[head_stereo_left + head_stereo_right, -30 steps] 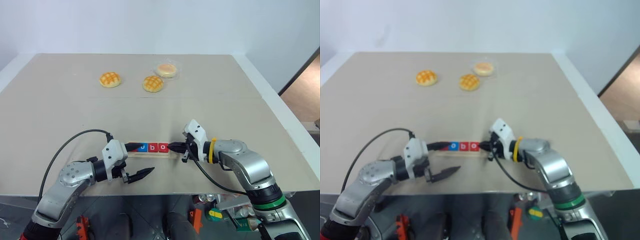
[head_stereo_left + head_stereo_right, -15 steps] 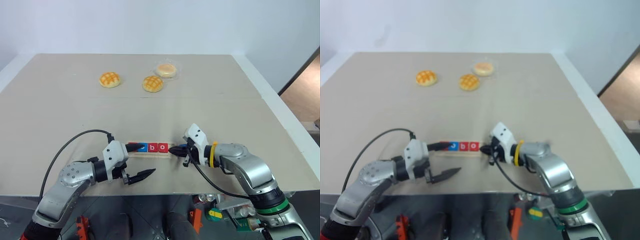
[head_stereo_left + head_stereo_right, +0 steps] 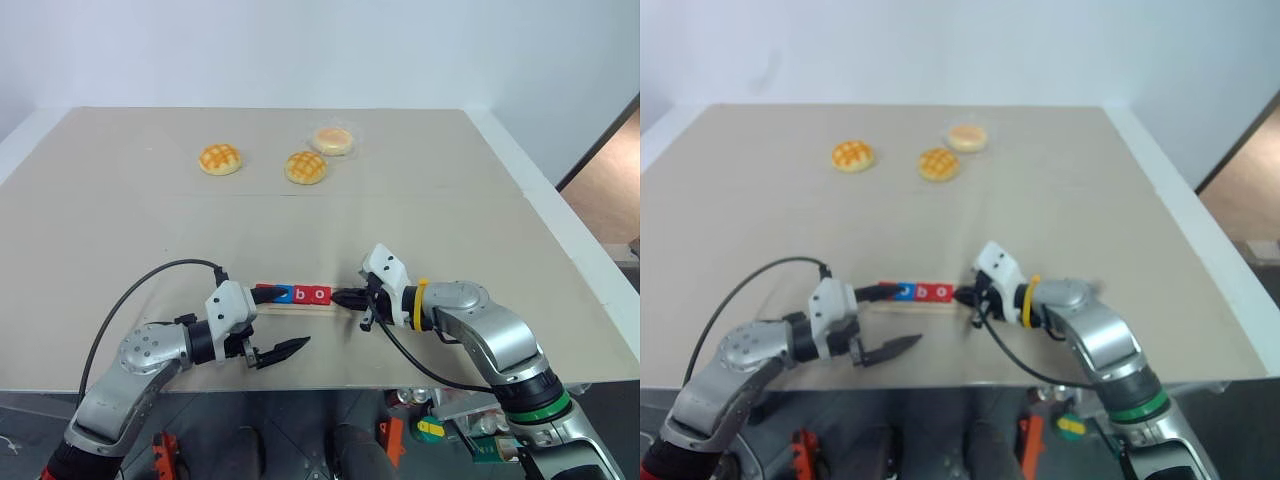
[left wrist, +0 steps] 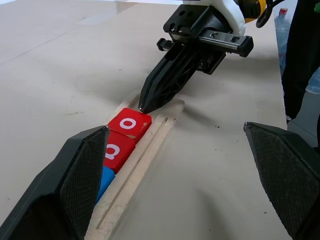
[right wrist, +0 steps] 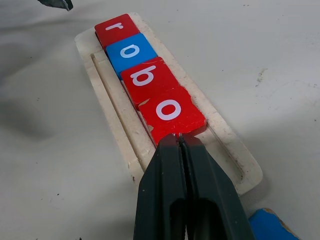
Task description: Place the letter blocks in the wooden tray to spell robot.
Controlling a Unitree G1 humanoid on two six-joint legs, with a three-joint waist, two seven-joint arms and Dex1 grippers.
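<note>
The wooden tray (image 5: 122, 135) lies flat on the table (image 3: 120, 220), near the front edge, between the robot's two arms. Four letter blocks sit in it in a row, touching each other: a red r (image 5: 116, 29), a blue o (image 5: 132, 51), a red b (image 5: 150, 78) and a red o (image 5: 171, 112). That spells "robo". The last spot in the tray is bare, so the word needs its t.

The red o looks a bit crooked, with one edge riding up on the tray's rim. The right gripper (image 5: 180, 145) has its two black fingers pressed tight together into one point, and that point sits right against the end of this block. It holds nothing. I think it is shut like that to make a thin poker, so it can nudge the block flat and snug against its neighbours.

A blue block (image 5: 270, 225) peeks out on the table just past the tray's empty end, beside the right gripper. I cannot read its letter, but it may be the t.

The left gripper (image 3: 272, 323) is spread wide open and empty at the tray's other end. One finger lies over the tray's left end, perhaps to stop the tray from sliding when it is pushed.

Far back on the table sit three round buns (image 3: 305, 166), well apart from all this.
</note>
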